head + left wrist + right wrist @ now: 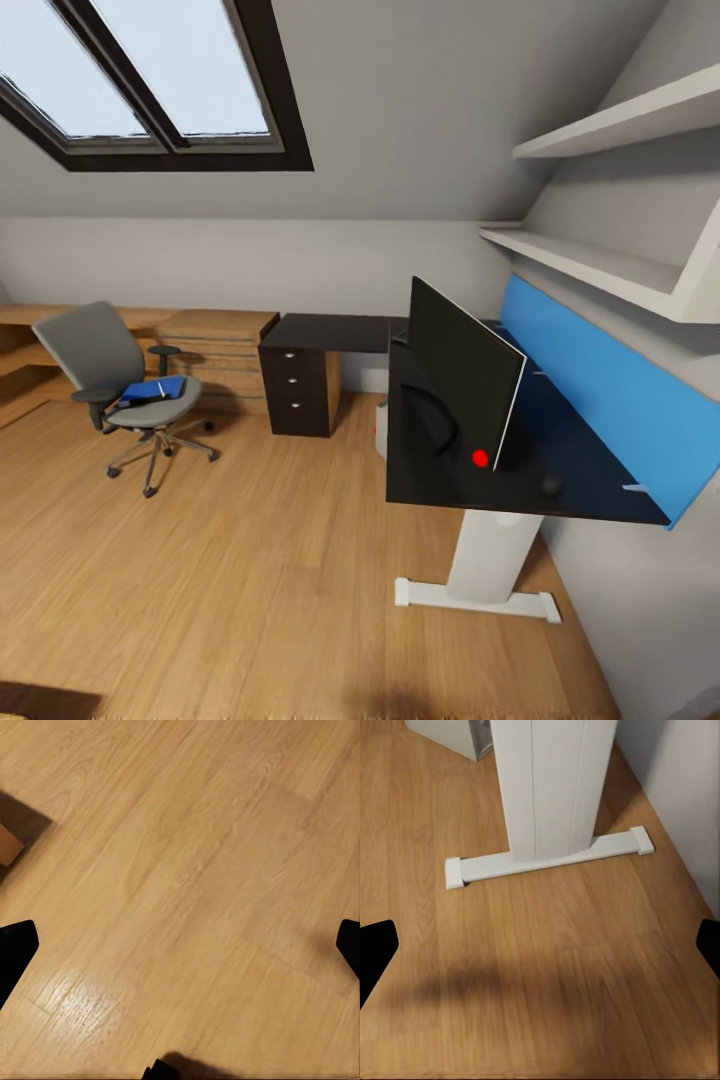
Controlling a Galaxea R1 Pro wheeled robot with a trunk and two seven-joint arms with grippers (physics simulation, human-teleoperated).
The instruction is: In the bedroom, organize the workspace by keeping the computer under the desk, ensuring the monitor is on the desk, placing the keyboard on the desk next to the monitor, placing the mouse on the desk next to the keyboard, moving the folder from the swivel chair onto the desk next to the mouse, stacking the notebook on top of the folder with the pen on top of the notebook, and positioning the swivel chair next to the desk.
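Observation:
The black-topped desk stands at the right on a white leg. On it the monitor stands edge-on to me, beside a small dark rounded thing that may be the mouse. The keyboard is hidden. A light grey corner of the computer shows under the desk. At the left, the grey swivel chair carries blue flat items on its seat; I cannot tell folder from notebook. Both grippers hang open over bare floor, the left gripper away from everything and the right gripper near the desk's foot.
A black three-drawer unit closes the desk's far wing, with a low light-wood cabinet beside it. White shelves jut from the right wall above the blue back panel. Wooden floor lies between chair and desk.

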